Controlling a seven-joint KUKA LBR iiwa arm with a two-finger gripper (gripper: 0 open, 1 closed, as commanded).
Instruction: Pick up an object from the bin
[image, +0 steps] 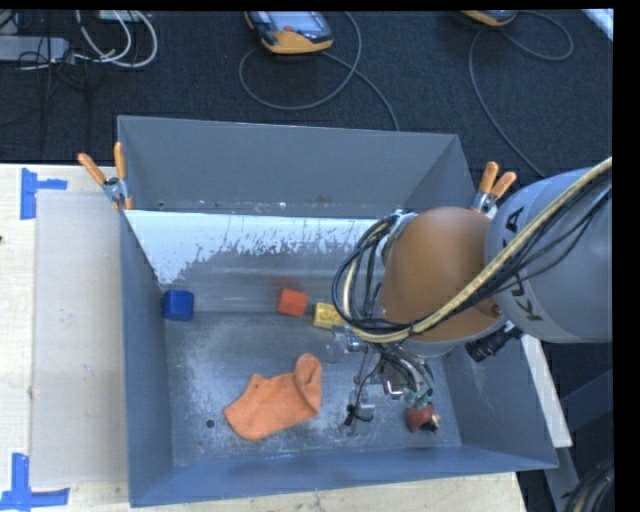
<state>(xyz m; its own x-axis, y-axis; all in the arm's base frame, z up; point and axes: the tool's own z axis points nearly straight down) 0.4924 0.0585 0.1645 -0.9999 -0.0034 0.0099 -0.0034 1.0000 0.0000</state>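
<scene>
A blue block (178, 305) lay by the left wall of the bin (150, 400), at ten o'clock from the gripper (378, 404). A crumpled orange cloth (272, 402) lay at nine o'clock, its edge near one finger, and an orange block (292, 301) and a yellow block (325, 316) sat close together at about eleven. The gripper hung low over bare floor in the bin's lower right part, its fingers (353, 412) spread with nothing between them, and a small red-and-green thing (421, 414) lay just outside the gap at four o'clock.
</scene>
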